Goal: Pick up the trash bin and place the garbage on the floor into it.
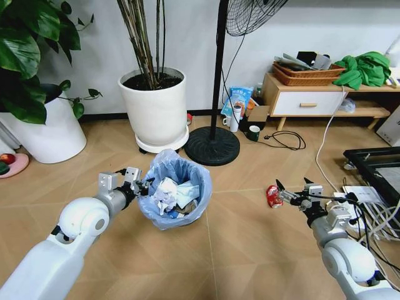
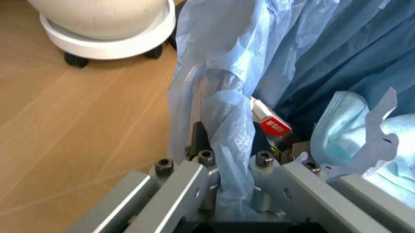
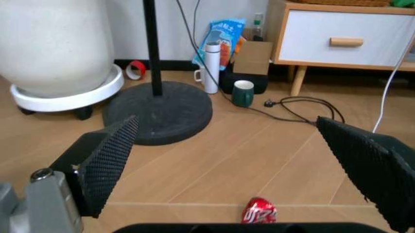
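The left gripper (image 1: 139,182) is clamped on the bin's (image 1: 177,190) bag rim; the right gripper (image 1: 291,187), jaws apart, is well above the floor, with the can (image 1: 273,196) ahead of and below it.

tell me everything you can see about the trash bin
The trash bin is small and round, lined with a crinkly light-blue plastic bag that spills over its rim. It stands upright, with white paper wads and pale packets inside. The left gripper is clamped on its rim and bag; the floor lies around it.
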`<state>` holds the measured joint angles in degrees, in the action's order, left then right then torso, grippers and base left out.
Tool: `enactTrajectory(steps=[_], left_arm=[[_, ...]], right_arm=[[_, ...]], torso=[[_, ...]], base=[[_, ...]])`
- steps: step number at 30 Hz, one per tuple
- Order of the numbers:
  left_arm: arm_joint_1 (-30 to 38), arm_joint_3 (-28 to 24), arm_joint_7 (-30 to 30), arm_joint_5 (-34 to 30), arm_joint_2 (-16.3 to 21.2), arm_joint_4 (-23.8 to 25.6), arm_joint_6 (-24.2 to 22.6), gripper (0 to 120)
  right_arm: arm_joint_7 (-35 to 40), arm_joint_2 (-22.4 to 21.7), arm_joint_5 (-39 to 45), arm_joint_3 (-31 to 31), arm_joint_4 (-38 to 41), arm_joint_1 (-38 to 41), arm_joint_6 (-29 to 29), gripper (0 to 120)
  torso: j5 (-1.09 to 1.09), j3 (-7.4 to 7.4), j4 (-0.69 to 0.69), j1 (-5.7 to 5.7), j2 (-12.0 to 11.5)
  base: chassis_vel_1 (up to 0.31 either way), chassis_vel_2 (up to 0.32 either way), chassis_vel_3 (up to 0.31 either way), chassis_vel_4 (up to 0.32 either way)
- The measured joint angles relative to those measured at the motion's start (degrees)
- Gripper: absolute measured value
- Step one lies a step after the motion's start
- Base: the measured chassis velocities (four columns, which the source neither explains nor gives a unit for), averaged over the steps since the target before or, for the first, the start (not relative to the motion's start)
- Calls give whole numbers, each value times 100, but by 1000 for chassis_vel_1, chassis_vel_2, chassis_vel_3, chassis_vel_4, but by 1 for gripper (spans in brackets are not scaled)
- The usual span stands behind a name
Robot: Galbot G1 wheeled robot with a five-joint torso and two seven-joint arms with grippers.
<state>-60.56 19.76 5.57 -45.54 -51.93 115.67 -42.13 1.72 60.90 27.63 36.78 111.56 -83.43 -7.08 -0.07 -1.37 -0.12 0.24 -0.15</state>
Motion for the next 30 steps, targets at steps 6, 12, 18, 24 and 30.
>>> enactTrajectory(steps=[6,12,18,24,30], left_arm=[[23,-2,0,-5,-1,-12,0,0],[18,8,3,-10,6,-7,0,0],[16,21,11,-12,3,11,0,0],[6,31,16,-13,-21,27,0,0],[0,28,21,-13,-37,33,0,0]], right_arm=[[1,3,14,-18,-235,96,-6,100],[40,-20,14,-174,-698,384,-18,100],[185,19,52,-330,-1063,571,-165,100],[451,199,267,-630,-1985,949,-489,100],[515,413,345,-963,-3086,1565,-503,100]], torso=[[2,0,-1,0,0],[2,0,0,0,0],[1,-1,-1,1,0],[1,0,-1,-1,0],[2,0,-1,-1,0]], base=[[-140,137,144,-133],[-152,141,136,-145],[-93,113,102,-90],[-4,7,8,0],[0,0,0,0]])
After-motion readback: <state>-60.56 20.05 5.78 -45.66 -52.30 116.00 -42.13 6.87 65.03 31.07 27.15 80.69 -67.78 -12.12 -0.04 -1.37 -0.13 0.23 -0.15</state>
